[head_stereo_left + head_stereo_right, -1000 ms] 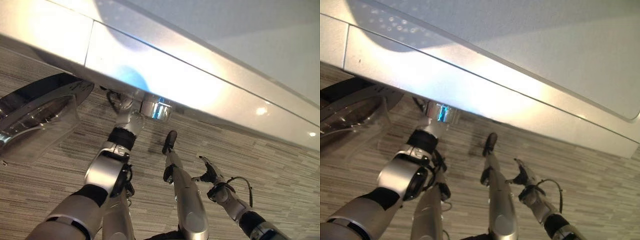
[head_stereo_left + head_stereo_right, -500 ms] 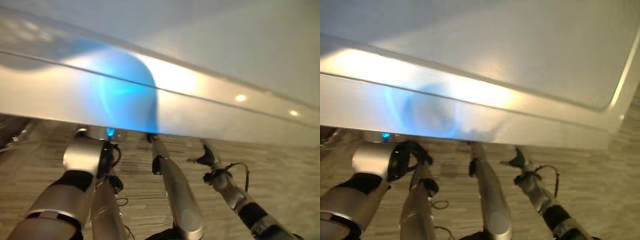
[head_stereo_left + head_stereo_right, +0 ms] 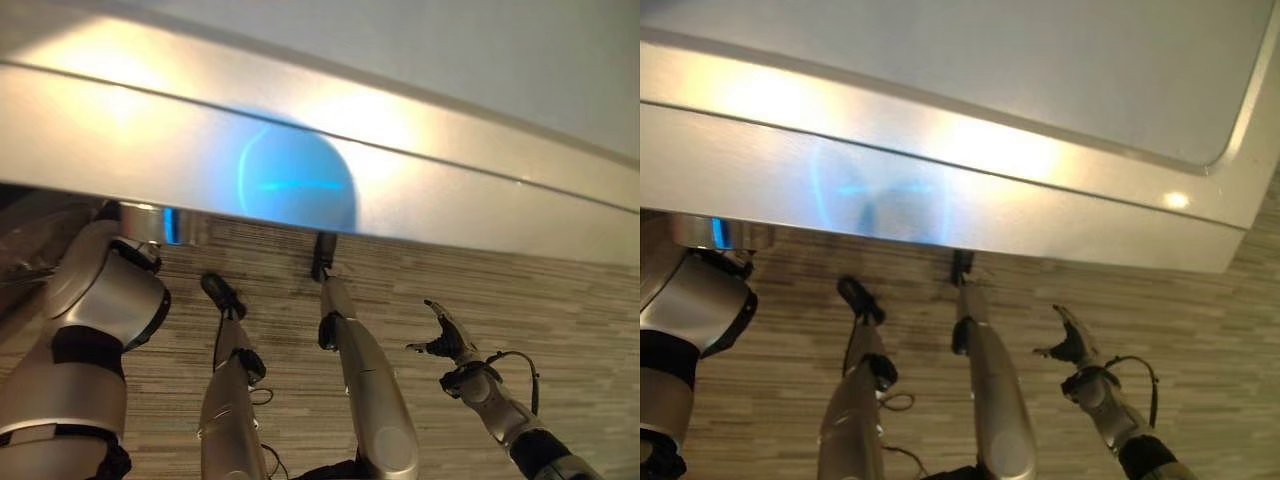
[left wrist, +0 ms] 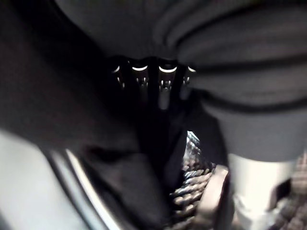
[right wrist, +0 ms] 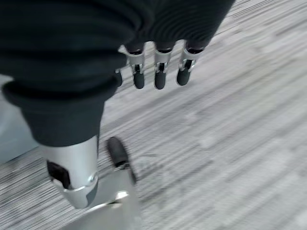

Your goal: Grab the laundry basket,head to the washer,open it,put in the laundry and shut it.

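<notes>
The eye views show the washer (image 3: 420,170) from above: its pale glossy top and front edge span the upper part of the scene, with a round blue reflection (image 3: 295,180) on the front strip. Striped grey floor (image 3: 560,310) lies below the edge.

The left arm rises at the left side and passes under the washer's front edge, where the edge hides the hand. The left wrist view supplies what the eye views lack: the left hand (image 4: 163,88) sits in a dark space, with a row of fingers faintly lit beside the ribbed cover. These fingers are apart and not clamped on anything. Dark masses surround them, and it cannot be told whether they are laundry or shadow.

The right hand (image 3: 445,340) hangs low at the right, well apart from the washer, above bare floor. The right wrist view shows its fingers (image 5: 158,72) straight, side by side and holding nothing, with the striped floor past them
</notes>
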Controlling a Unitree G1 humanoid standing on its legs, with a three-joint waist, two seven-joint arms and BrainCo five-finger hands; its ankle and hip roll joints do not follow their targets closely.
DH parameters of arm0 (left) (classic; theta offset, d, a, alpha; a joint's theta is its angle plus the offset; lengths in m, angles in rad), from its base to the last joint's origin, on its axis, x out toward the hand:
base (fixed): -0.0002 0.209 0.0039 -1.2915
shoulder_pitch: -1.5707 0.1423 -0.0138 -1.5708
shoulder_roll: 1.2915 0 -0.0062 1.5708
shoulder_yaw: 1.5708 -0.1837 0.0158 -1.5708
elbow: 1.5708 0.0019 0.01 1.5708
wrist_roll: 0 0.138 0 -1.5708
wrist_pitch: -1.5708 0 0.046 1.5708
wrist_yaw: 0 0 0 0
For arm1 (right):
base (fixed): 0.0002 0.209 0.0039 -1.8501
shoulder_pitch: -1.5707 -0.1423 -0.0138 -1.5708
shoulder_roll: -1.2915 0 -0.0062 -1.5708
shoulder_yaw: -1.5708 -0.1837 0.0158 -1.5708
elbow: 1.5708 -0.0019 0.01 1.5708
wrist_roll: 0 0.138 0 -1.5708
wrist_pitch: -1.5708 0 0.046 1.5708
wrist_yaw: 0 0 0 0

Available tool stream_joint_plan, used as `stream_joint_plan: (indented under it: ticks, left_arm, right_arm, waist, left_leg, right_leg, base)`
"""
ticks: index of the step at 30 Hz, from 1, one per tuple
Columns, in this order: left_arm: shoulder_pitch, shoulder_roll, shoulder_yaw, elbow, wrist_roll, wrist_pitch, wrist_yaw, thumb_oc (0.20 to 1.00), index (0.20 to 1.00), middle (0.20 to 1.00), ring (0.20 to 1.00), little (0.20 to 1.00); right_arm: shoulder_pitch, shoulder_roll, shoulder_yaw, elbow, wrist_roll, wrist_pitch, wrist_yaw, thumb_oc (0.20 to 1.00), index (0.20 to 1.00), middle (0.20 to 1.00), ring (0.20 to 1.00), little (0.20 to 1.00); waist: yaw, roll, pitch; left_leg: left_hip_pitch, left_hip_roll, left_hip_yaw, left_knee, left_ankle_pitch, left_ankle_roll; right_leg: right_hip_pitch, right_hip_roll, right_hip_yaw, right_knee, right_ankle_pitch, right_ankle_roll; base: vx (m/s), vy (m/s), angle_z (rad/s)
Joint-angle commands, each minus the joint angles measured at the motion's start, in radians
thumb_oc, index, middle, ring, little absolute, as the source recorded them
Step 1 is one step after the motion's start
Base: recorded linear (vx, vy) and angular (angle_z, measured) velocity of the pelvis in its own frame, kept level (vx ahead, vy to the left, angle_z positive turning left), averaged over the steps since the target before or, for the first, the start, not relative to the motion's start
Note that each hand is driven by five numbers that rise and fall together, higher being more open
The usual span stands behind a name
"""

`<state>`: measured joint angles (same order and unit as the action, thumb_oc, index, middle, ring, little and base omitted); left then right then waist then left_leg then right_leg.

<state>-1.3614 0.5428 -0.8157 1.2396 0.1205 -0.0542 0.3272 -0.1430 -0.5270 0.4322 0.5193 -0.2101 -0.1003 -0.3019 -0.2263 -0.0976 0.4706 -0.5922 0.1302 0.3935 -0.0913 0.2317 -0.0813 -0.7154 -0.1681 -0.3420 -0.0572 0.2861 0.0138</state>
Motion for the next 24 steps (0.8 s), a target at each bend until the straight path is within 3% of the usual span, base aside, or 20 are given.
stream_joint_plan:
  ticks: [1, 7, 9, 10, 11, 12, 13, 16, 19, 24]
  left_arm:
    - [-0.024, -0.012, 0.040, 0.044, 0.208, 0.038, -0.067, 1.000, 1.000, 1.000, 1.000, 1.000]
    - [0.122, -0.047, 0.072, -0.123, 0.189, 0.033, -0.080, 1.000, 1.000, 1.000, 1.000, 1.000]
    - [0.308, -0.023, 0.179, -0.334, 0.093, -0.006, -0.043, 1.000, 1.000, 1.000, 1.000, 1.000]
    - [0.318, -0.019, 0.183, -0.343, 0.092, -0.004, -0.043, 1.000, 1.000, 1.000, 1.000, 1.000]
    - [0.464, -0.067, 0.283, -0.459, -0.068, -0.053, -0.020, 1.000, 1.000, 1.000, 1.000, 1.000]
    - [0.474, -0.064, 0.287, -0.467, -0.071, -0.052, -0.021, 1.000, 1.000, 1.000, 1.000, 1.000]
    - [0.651, -0.139, 0.365, -0.597, -0.269, -0.128, -0.014, 1.000, 1.000, 1.000, 1.000, 1.000]
    - [0.915, -0.235, 0.405, -0.833, -0.590, -0.233, -0.068, 1.000, 1.000, 1.000, 1.000, 1.000]
    - [1.110, -0.226, 0.391, -0.934, -0.721, -0.216, -0.184, 1.000, 1.000, 1.000, 1.000, 1.000]
    - [1.301, -0.163, 0.376, -0.914, -0.763, -0.158, -0.296, 1.000, 1.000, 1.000, 1.000, 1.000]
  right_arm:
    - [0.055, -0.029, -0.002, 0.028, 0.014, 0.006, 0.013, 1.000, 1.000, 1.000, 1.000, 1.000]
    - [0.091, -0.015, -0.009, 0.037, 0.032, 0.032, 0.036, 1.000, 1.000, 1.000, 1.000, 1.000]
    - [0.109, 0.018, -0.018, 0.067, 0.034, 0.046, 0.036, 1.000, 1.000, 1.000, 1.000, 1.000]
    - [0.110, 0.017, -0.014, 0.069, 0.034, 0.045, 0.036, 1.000, 1.000, 1.000, 1.000, 1.000]
    - [0.103, 0.044, -0.011, 0.117, 0.038, 0.060, 0.033, 1.000, 1.000, 1.000, 1.000, 1.000]
    - [0.105, 0.042, -0.006, 0.119, 0.038, 0.059, 0.032, 1.000, 1.000, 1.000, 1.000, 1.000]
    - [0.104, 0.067, 0.002, 0.170, 0.040, 0.076, 0.031, 1.000, 1.000, 1.000, 1.000, 1.000]
    - [0.101, 0.101, 0.002, 0.231, 0.045, 0.096, 0.029, 1.000, 1.000, 1.000, 1.000, 1.000]
    - [0.105, 0.125, -0.008, 0.285, 0.061, 0.090, 0.037, 1.000, 1.000, 1.000, 1.000, 1.000]
    - [0.138, 0.127, -0.012, 0.349, 0.065, 0.077, 0.090, 1.000, 1.000, 1.000, 1.000, 1.000]
  waist:
    - [-0.005, 0.017, -0.057]
    - [0.025, 0.033, -0.047]
    - [0.057, 0.045, -0.041]
    - [0.055, 0.045, -0.043]
    - [0.074, 0.050, -0.041]
    - [0.071, 0.052, -0.044]
    - [0.087, 0.062, -0.050]
    - [0.116, 0.079, -0.062]
    - [0.134, 0.085, -0.084]
    - [0.162, 0.096, -0.127]
  left_leg:
    - [0.087, 0.016, -0.017, 0.011, -0.163, -0.035]
    - [0.102, 0.009, -0.034, 0.011, -0.161, -0.033]
    - [0.116, 0.003, -0.042, 0.011, -0.158, -0.033]
    - [0.118, 0.003, -0.042, 0.011, -0.159, -0.033]
    - [0.130, -0.002, -0.046, 0.011, -0.156, -0.033]
    - [0.132, -0.002, -0.046, 0.011, -0.157, -0.033]
    - [0.151, -0.009, -0.054, 0.011, -0.157, -0.032]
    - [0.190, -0.020, -0.067, 0.011, -0.160, -0.026]
    - [0.240, -0.022, -0.074, 0.009, -0.164, -0.024]
    - [0.331, -0.031, -0.102, 0.005, -0.177, -0.019]
  right_leg:
    - [0.114, -0.046, 0.028, 0.103, -0.169, 0.199]
    - [0.140, -0.050, 0.020, 0.104, -0.178, 0.196]
    - [0.165, -0.057, 0.009, 0.101, -0.182, 0.194]
    - [0.167, -0.057, 0.009, 0.101, -0.182, 0.194]
    - [0.185, -0.062, 0.001, 0.099, -0.182, 0.192]
    - [0.188, -0.061, 0.000, 0.098, -0.182, 0.192]
    - [0.211, -0.066, -0.005, 0.098, -0.181, 0.189]
    - [0.256, -0.071, -0.013, 0.099, -0.185, 0.183]
    - [0.313, -0.070, -0.023, 0.098, -0.191, 0.179]
    - [0.419, -0.072, -0.036, 0.099, -0.212, 0.170]
  base:
    - [-0.01, 0.000, 0.15]
    - [-0.01, -0.004, 0.10]
    - [-0.01, -0.010, 0.09]
    - [0.00, 0.000, 0.00]
    - [-0.01, 0.016, 0.05]
    - [-0.01, 0.024, 0.08]
    - [0.01, 0.011, 0.10]
    - [0.02, 0.018, 0.14]
    - [0.04, 0.021, 0.26]
    - [0.08, 0.003, 0.11]
